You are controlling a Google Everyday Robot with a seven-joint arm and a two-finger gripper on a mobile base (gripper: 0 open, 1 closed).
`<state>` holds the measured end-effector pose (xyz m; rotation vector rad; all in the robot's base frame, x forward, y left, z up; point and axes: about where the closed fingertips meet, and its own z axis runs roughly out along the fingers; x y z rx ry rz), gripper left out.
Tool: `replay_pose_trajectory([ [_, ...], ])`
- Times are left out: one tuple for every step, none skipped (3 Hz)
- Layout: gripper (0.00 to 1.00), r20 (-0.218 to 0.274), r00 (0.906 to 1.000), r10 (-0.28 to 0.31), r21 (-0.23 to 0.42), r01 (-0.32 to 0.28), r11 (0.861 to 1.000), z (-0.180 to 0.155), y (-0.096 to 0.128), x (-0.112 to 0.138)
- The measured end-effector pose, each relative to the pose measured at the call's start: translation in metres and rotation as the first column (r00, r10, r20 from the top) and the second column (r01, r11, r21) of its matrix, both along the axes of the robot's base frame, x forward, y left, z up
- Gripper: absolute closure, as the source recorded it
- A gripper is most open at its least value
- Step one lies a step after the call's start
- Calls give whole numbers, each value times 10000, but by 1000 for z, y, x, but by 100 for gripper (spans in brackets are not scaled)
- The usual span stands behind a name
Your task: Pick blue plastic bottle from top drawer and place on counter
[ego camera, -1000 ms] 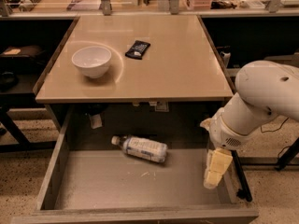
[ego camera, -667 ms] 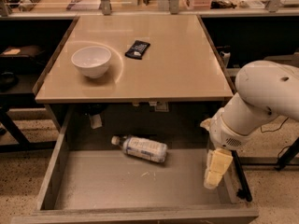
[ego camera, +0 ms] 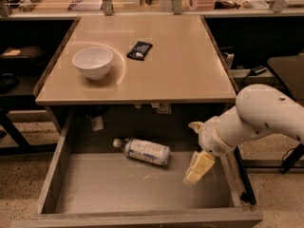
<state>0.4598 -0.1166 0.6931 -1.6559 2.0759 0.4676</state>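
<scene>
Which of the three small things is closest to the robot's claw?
The bottle, lying in the drawer where the gripper hangs at the right; the bowl and packet sit up on the counter.

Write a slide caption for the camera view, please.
Gripper hangs over open top drawer, right of the lying blue plastic bottle.

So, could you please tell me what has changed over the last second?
The gripper has shifted a little to the left over the drawer, toward the bottle, but has not reached it. Nothing was taken hold of or let go. The bottle lies on its side where it was, and the bowl and packet on the counter have not moved.
</scene>
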Motion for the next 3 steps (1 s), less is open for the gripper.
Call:
replay_pose_trajectory([
  [0, 175, 9997, -181, 955, 163, 9953, -20, 22, 22],
  [0, 98, 9985, -534, 1703, 510, 9841, -35, 30, 29],
  [0, 98, 9985, -534, 1703, 510, 9841, -35, 30, 29],
])
